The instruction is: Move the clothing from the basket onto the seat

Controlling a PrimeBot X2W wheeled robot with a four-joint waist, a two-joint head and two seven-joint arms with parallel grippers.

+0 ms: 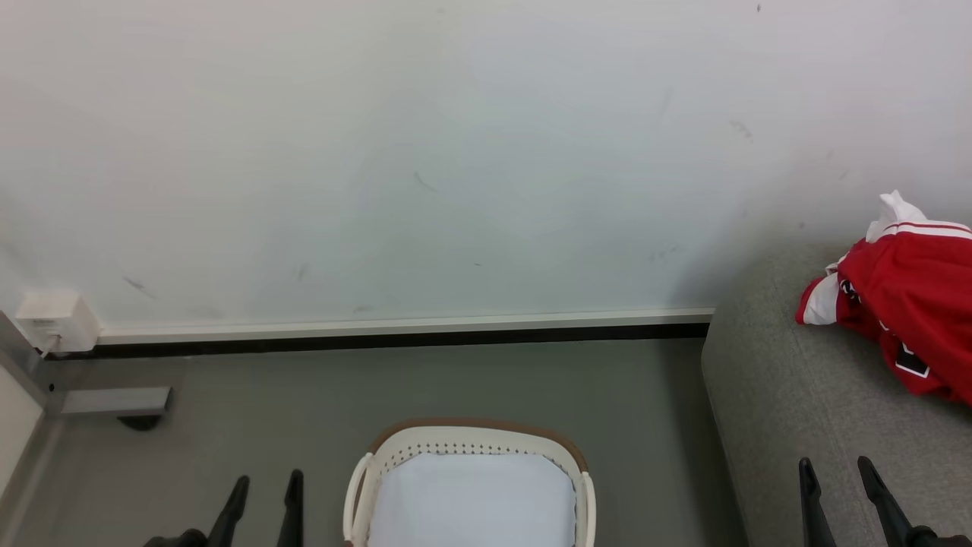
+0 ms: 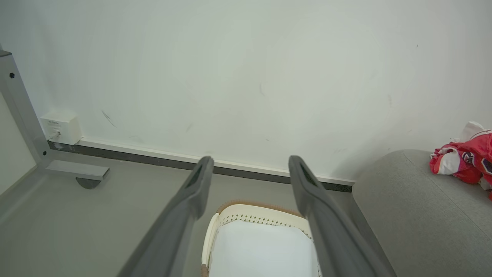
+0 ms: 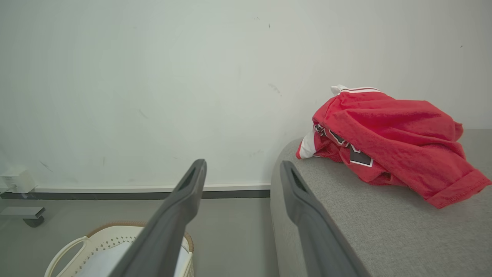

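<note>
Lying in a crumpled heap on the seat, the clothing is ahead of the right gripper and off to its right, well apart from the fingertips. Seen along that gripper's fingers, its long axis runs crosswise, from the white-trimmed end near the seat's rounded edge to the red hem farther right. The right jaws are parted and hold nothing. The left gripper is likewise spread and empty. The basket sits just to its right, between the two grippers, and the part of its inside that shows is flat white liner. The right arm is plainly nearer the clothing. With the red fabric resting on the seat, the transfer looks done, so no further grasp seems needed.
</note>
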